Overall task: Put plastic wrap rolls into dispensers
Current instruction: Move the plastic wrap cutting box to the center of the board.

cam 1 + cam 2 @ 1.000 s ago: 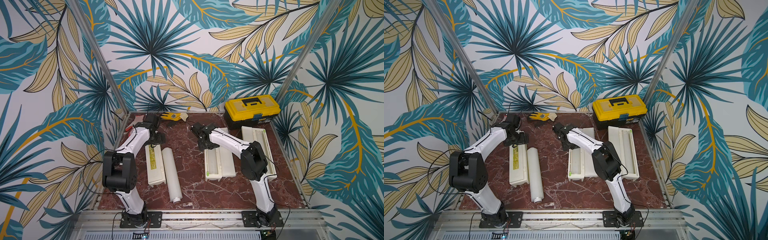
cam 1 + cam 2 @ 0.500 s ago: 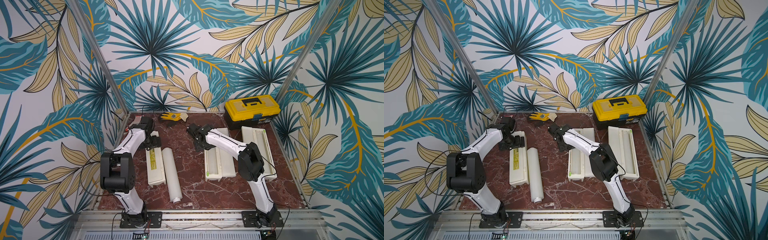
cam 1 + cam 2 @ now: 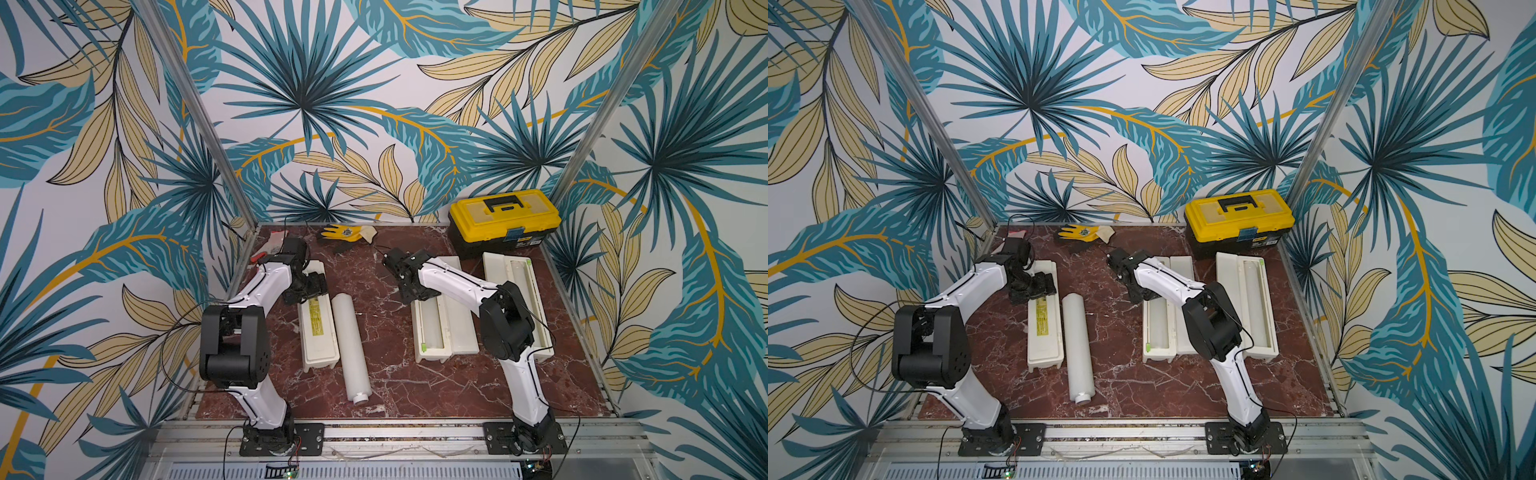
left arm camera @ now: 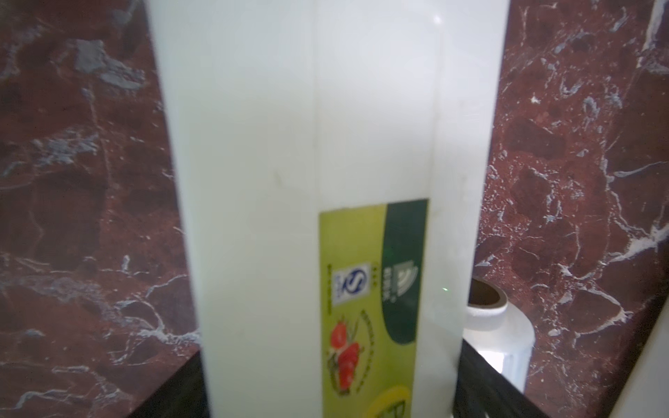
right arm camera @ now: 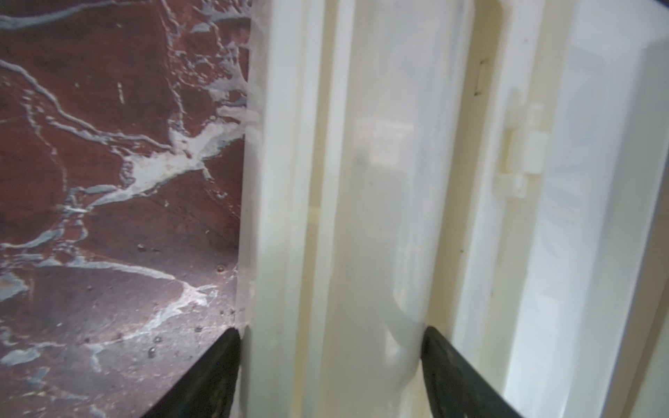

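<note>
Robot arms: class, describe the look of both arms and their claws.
Left arm and right arm: glossy white tapered links, bulky black joint housings, black base plates, thin black cables looping outside. Left claw and right claw: black, with dark wedge-shaped fingers.

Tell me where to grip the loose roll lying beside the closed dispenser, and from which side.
Probably mid-length, from above, jaws across the roll: it lies flat on the table, and the closed dispenser sits close along one flank.

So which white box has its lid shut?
The left dispenser, the one with the yellow label on its lid, beside the loose roll. The middle dispenser and the right dispenser both lie open.
</note>
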{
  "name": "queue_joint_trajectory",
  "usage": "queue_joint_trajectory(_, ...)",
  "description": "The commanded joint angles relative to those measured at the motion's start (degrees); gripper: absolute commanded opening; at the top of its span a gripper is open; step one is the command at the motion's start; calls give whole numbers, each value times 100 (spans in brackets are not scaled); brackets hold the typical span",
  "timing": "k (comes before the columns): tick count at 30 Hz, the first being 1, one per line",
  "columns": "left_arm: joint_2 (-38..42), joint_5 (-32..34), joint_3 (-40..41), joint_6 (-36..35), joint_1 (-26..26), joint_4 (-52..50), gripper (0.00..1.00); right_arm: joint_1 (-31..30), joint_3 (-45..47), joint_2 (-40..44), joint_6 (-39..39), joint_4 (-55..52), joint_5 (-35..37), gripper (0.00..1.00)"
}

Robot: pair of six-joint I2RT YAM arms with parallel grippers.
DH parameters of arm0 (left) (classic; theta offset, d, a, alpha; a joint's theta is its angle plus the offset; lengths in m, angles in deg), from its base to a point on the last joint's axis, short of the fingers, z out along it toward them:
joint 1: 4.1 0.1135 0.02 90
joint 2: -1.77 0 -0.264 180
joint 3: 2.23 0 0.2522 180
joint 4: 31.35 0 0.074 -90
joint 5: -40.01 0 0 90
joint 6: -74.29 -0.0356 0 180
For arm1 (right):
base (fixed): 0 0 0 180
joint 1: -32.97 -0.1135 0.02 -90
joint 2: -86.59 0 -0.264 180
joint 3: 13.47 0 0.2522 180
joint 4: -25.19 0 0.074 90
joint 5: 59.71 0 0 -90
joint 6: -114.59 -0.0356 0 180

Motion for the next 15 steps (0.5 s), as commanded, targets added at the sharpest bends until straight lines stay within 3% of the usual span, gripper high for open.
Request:
queue_joint_trajectory(1,-416,-328,679,312,-169,-513,89,340,509,-245,409,-375,-96,76)
queue_joint_trajectory(9,-349,-463,890,696,-598,-410,89,917,643,-23,889,-323,112,77)
queue_joint_trajectory(15,-425,-723,890,1110,-1054,-140,89,879,312,335,1094,-187,-257,87)
